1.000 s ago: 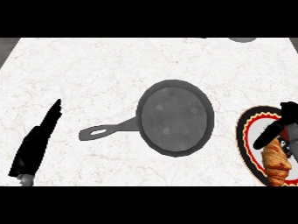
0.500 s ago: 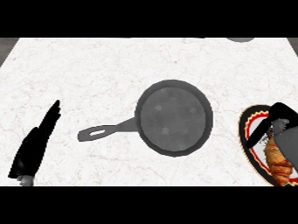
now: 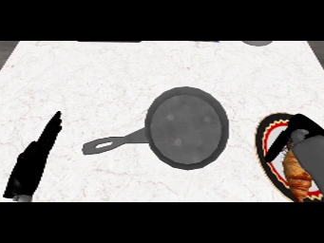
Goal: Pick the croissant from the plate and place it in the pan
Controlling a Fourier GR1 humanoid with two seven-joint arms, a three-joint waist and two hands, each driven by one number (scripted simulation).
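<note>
1. The white marbled worktop [image 3: 87,85] carries a dark grey frying pan [image 3: 185,128] near its middle, with the handle pointing toward the near left corner. Nothing lies in the pan.
2. To the right of the pan, and apart from it, a plate [image 3: 268,140] with a red-and-white patterned rim sits at the worktop's right edge.
3. The croissant [image 3: 298,179] lies on the near half of that plate, partly hidden by the grey right forearm.
4. The right hand [image 3: 306,126] is over the far part of the plate, beyond the croissant. I cannot tell whether it is open or closed, or whether it touches the croissant.
5. The left hand [image 3: 38,156] rests at the near left, well apart from the pan, with its fingers straight and holding nothing.
</note>
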